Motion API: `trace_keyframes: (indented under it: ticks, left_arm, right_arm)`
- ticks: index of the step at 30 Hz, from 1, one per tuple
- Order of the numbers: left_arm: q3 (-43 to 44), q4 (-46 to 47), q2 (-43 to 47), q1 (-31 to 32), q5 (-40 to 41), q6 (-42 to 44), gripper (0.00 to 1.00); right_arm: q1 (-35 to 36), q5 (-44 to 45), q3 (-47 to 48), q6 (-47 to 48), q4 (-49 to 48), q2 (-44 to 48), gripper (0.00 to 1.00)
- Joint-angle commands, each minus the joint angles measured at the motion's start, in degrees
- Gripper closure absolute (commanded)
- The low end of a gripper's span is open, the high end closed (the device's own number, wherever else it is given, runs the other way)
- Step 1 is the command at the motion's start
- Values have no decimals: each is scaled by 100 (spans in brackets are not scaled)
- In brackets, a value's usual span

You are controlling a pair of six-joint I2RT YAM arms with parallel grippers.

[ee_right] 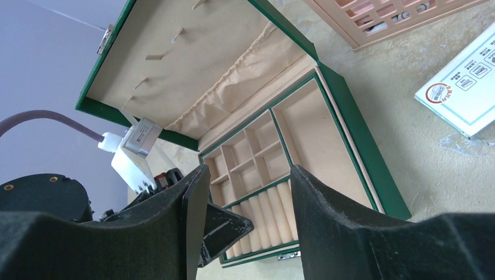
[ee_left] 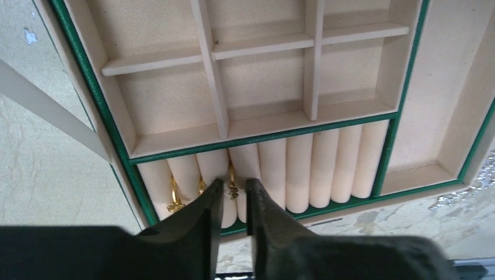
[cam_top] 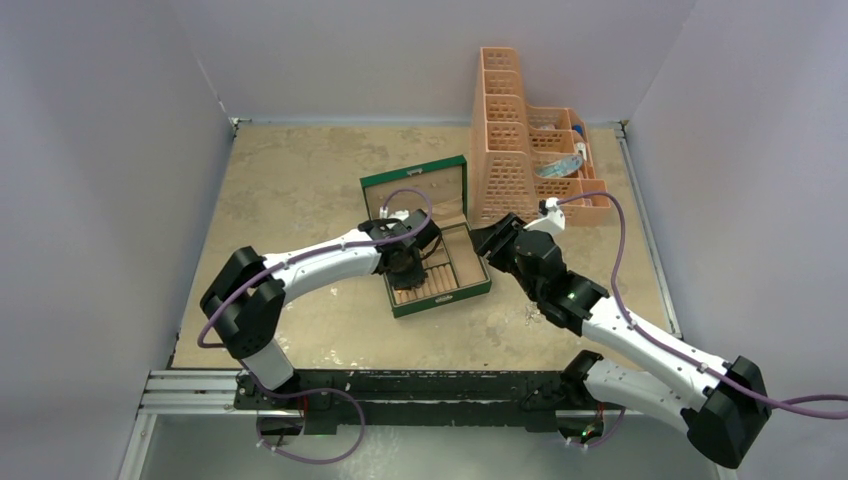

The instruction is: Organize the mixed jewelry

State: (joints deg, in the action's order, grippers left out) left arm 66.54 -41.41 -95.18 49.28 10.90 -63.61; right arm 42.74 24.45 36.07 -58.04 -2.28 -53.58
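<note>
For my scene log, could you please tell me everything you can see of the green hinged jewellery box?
The green hinged jewellery box sits on the tan tabletop, lid raised. Its lining looks like beige fabric, with a gathered pocket inside the lid. The base holds square compartments, one long side compartment and a row of cream ring rolls, with gold-coloured rings tucked at one end. The left gripper hangs above those rolls, jaws slightly apart.
</note>
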Motion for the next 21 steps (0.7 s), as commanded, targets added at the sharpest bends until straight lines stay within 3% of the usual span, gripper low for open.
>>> trace_keyframes:
  ticks: [1, 4, 16, 21]
  left_arm:
    - [309, -180, 221, 29, 62, 207, 74]
    - [257, -80, 582, 25, -66, 301, 67]
    - [-416, 546, 2164, 21, -68, 686, 68]
    - [-1044, 1072, 3409, 21, -103, 1241, 68]
  right_arm:
    - [14, 42, 50, -7, 1, 191, 44]
    - [9, 98, 53, -18, 46, 246, 44]
    - [9, 218, 315, 156, 481, 238, 43]
    - [-18, 581, 856, 728, 1281, -345, 32]
